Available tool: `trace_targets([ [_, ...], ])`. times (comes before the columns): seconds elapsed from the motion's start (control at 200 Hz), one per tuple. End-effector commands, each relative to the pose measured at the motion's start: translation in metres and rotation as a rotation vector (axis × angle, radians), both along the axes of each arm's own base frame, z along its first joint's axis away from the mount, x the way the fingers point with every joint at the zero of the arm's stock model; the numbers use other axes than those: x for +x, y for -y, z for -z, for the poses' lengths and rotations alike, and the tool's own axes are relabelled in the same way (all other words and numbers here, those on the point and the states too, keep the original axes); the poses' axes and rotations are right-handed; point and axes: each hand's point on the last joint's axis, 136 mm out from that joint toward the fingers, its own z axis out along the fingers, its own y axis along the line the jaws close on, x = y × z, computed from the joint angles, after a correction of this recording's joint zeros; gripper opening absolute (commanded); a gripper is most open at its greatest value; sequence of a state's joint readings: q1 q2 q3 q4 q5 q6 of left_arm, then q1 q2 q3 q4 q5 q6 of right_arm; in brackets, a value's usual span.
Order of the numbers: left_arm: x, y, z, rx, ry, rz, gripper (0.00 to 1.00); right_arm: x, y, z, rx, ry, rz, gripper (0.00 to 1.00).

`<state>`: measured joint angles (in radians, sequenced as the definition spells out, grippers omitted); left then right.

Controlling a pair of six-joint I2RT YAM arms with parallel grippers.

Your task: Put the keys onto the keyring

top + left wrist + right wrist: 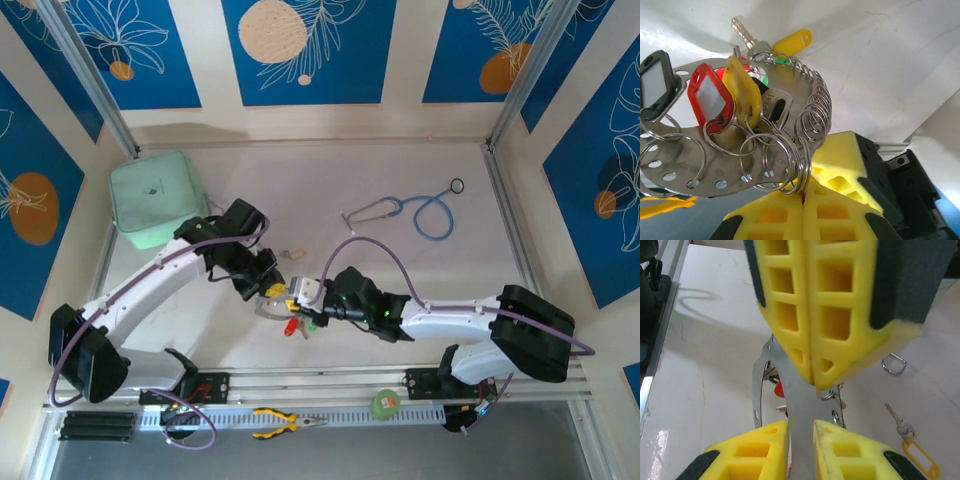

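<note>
Keyring [690, 187]: flat perforated metal band strung with small split rings, held over the near-centre table [400, 180] between the 2 arms. Left pincer [805, 192] together, clamped on its ringed edge. Right pincer [801, 425] slightly open around the band from the opposite side. Hanging from it: keys [775, 107] with red, yellow and black tags. Beyond, 1 loose key [896, 417] with yellow tag lies on the table, a loose ring [893, 363] near it. Farther back: stethoscope [425, 212], green pouch [158, 198].

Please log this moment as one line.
left end effector: shut on keyring | right end effector: slightly open around keyring | yellow-tagged key: on table
</note>
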<state>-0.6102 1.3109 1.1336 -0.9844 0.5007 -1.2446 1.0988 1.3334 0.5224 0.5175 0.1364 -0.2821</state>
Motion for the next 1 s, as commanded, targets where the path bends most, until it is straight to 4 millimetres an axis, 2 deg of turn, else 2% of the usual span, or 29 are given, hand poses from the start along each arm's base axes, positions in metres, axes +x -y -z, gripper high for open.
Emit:
trace_targets([
  [0.0, -0.003, 0.002, -0.010, -0.038, -0.079, -0.085, 0.00, -0.002, -0.003, -0.021, 0.075, 0.081, -0.014, 0.21],
  [0.395, -0.008, 0.001, -0.007, -0.034, -0.122, -0.112, 0.00, 0.012, -0.006, -0.028, 0.096, 0.116, 0.059, 0.21],
  [0.58, -0.008, 0.002, -0.007, -0.043, -0.128, -0.119, 0.00, 0.011, -0.011, -0.032, 0.118, 0.113, 0.045, 0.21],
  [0.855, -0.009, 0.003, -0.005, -0.063, -0.144, -0.159, 0.00, 0.013, -0.018, -0.034, 0.148, 0.089, 0.048, 0.09],
  [0.995, -0.005, 0.006, -0.004, -0.100, -0.127, -0.189, 0.00, 0.014, -0.019, -0.032, 0.151, 0.078, 0.056, 0.00],
])
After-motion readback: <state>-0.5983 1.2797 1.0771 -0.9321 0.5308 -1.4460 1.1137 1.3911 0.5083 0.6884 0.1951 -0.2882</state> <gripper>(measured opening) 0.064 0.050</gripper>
